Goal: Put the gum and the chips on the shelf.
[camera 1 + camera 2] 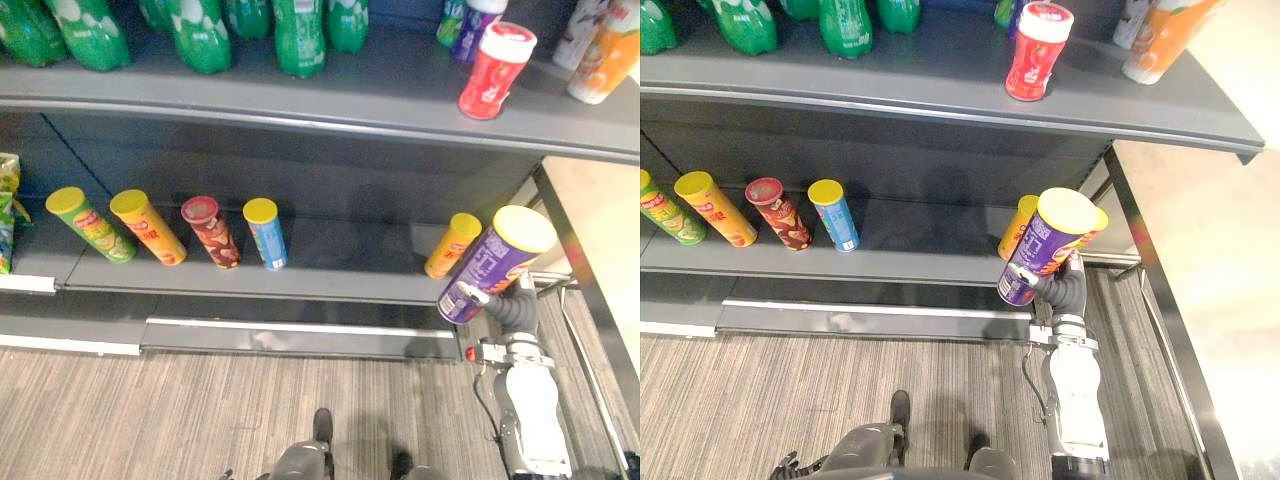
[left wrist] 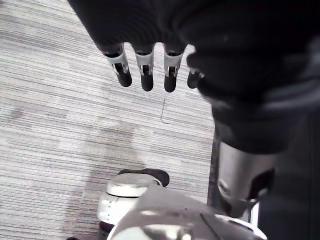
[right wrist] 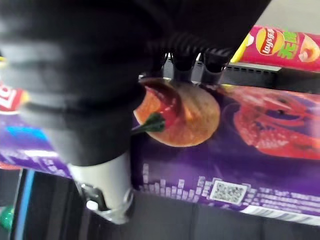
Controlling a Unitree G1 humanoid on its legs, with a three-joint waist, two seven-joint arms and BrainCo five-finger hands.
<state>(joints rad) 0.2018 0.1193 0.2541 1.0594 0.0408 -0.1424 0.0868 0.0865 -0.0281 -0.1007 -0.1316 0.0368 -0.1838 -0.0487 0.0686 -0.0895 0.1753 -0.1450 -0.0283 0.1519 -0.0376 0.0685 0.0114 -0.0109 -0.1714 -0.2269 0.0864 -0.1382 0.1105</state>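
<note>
The right hand [image 1: 1064, 285] curls its fingers round the lower end of the purple can [image 1: 1045, 250], the chips, and holds it about upright, with the yellow lid up and the base down. Gripping low, I judge, leaves the top free to go in under the upper shelf [image 1: 300, 105]. In the right wrist view the can's printed skin is glossy and smooth. It is a straight, stiff tube with a pale rim at the base and a plastic-looking lid, so a wrapped grip suits it and should not dent it.

The can hangs in the air before the lower shelf [image 1: 340, 265], not yet set down. It overlaps a yellow can [image 1: 452, 245] that stands there, and I cannot tell if they touch. Open board lies between that one and a row of cans [image 1: 265, 235] further left, which looks the likely spot. Both shelves are flat, matt grey boards.

On the upper shelf a red tub [image 1: 495, 70] with a white lid stands near green bottles [image 1: 298, 35]. It is probably the gum, so that half seems done.

The left hand [image 2: 146, 65] hangs over the streaked grey floor [image 1: 150, 410], fingers straight and holding nothing
</note>
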